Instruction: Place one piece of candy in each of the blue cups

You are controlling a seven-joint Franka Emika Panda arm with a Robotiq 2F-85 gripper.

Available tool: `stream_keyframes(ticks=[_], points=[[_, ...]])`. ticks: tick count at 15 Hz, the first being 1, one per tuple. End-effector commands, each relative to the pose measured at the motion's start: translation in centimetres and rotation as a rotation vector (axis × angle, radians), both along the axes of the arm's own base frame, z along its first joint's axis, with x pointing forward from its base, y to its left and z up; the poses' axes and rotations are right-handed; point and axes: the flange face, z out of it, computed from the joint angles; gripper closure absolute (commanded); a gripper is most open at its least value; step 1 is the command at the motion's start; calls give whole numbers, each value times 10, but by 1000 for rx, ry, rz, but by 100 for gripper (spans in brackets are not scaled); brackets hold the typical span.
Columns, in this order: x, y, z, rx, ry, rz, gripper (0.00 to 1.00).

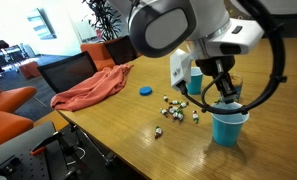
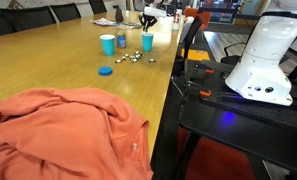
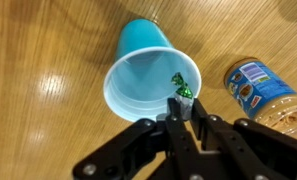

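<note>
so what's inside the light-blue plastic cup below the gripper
One green-wrapped candy shows above the light-blue plastic cup, right by the tips of the black gripper. It covers the near rim and part of the interior; anything there is hidden.

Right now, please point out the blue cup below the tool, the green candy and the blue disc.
blue cup (image 3: 136,82): wrist view, on its inner wall.
green candy (image 3: 181,86): wrist view, on its wrapper.
blue disc (image 1: 145,89): in an exterior view, on its top.
</note>
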Motion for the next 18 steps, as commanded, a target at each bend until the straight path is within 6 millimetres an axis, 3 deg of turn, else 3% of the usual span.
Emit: stream_keyframes(ticks=[1,6,9,12,18], points=[[12,6,0,38,6,-6,55],[-4,37,26,64,7,48,19],[-18,72,38,118,78,148,1],[-21,103,33,162,197,226,0],[0,165,-30,109,382,322,0]])
